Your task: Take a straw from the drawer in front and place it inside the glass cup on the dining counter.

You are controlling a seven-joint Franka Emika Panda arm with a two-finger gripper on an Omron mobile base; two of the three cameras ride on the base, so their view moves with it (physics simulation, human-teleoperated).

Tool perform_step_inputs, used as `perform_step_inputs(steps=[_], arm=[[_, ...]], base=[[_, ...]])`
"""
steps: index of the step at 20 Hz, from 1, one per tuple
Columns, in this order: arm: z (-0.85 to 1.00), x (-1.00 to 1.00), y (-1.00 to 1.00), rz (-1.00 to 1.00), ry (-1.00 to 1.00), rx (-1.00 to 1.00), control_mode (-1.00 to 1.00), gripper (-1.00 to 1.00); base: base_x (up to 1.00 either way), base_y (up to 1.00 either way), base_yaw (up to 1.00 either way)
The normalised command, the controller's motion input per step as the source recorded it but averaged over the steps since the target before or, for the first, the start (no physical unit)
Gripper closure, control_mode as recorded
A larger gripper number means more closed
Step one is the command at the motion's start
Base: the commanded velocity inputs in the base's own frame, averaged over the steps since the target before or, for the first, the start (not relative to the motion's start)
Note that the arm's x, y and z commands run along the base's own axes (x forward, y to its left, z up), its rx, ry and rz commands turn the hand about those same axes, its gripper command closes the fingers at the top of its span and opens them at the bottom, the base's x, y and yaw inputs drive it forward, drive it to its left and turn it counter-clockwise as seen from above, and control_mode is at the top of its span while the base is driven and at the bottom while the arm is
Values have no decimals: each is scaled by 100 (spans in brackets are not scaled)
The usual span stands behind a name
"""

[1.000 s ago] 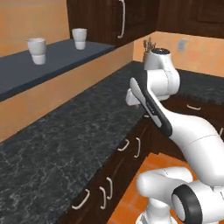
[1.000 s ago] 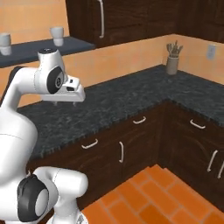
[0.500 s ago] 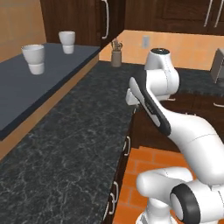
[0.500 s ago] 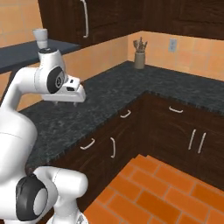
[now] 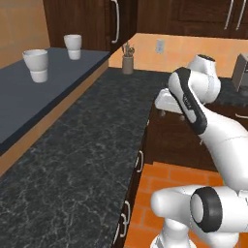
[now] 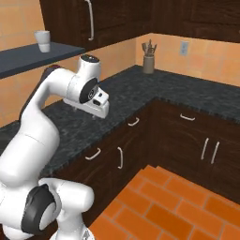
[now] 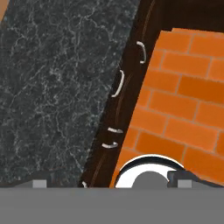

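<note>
Dark brown cabinets wrap an L-shaped black speckled granite counter (image 6: 187, 91), with orange brick floor tiles (image 6: 178, 201) below and a tan wall behind. Toward twelve o'clock in the corner stands a small grey utensil holder (image 6: 148, 63); at about ten o'clock a dark blue-grey shelf (image 5: 29, 104) carries two white cups (image 5: 37, 65).

The white arm's two-finger gripper (image 6: 96, 112) hangs in the air just off the granite's front edge, fingers spread fully apart and holding nothing. From the hand camera, the counter edge runs diagonally, with a row of dark brown drawer fronts and their slim curved silver-white handles (image 7: 117, 84) along it toward one o'clock — all of them look closed.

The thin straw is not on show; by my judgement it lies inside one of these shut drawers, and which front is the right one I cannot tell. The task has barely begun: the drawer must first be opened.

Risks from here — picking the wrong handle among several alike, or coming down askew so the fingers scrape the counter lip rather than straddle the bar. The straw, being so slim, may slip through a poorly centred pinch later.
</note>
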Motion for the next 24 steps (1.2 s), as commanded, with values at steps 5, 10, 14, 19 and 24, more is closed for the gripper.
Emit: perform_step_inputs(steps=[5,10,14,19,24], arm=[[-62,7,-65,0,10,48,-100,-100],[-95,10,-30,0,8,49,-100,-100],[-100,8,5,0,0,32,-100,-100],[-91,3,16,0,0,22,-100,-100],[-52,11,41,-1,-7,12,-100,-100]], base=[[0,0,0],[0,0,0],[0,0,0],[0,0,0],[0,0,0]])
